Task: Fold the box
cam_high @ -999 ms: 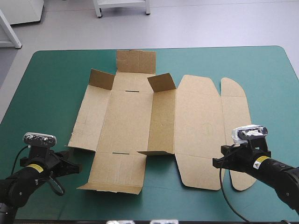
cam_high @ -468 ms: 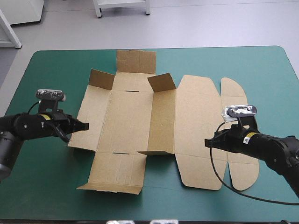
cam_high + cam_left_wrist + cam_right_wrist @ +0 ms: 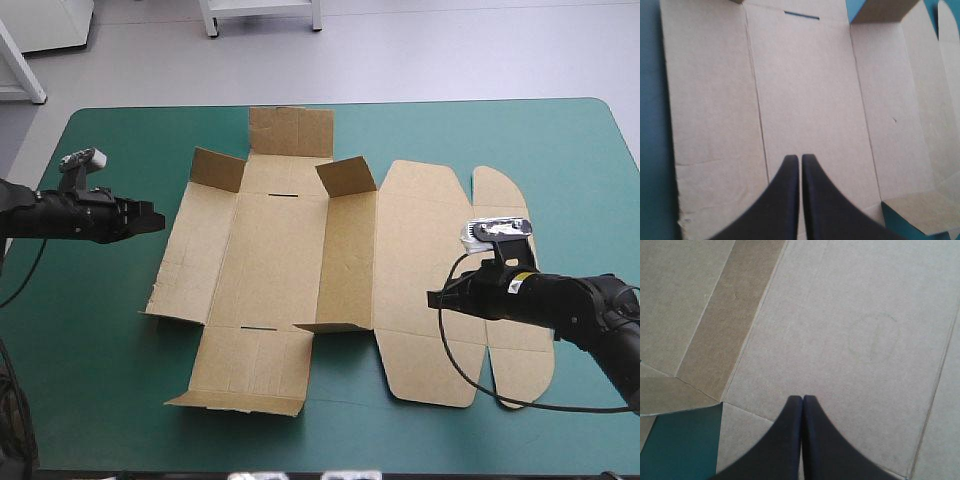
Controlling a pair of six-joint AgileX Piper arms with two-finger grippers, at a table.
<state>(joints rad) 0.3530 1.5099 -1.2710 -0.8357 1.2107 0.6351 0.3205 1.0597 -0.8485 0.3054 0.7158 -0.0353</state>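
Box (image 3: 270, 260) was laid mostly flat on the bench (image 3: 100, 380), one wall (image 3: 347, 250) raised between both end effectors. The left end effector (image 3: 158, 220) was held shut beside its left edge, the right end effector (image 3: 432, 298) shut over its lid.

My left arm comes in from the left, stretched out almost level. My left end effector (image 3: 153, 220) points inward, its fingers (image 3: 782, 205) pressed together into one arch. My right arm comes in from the right, and my right end effector (image 3: 435, 299) points inward too, its fingers (image 3: 780, 445) likewise meeting.
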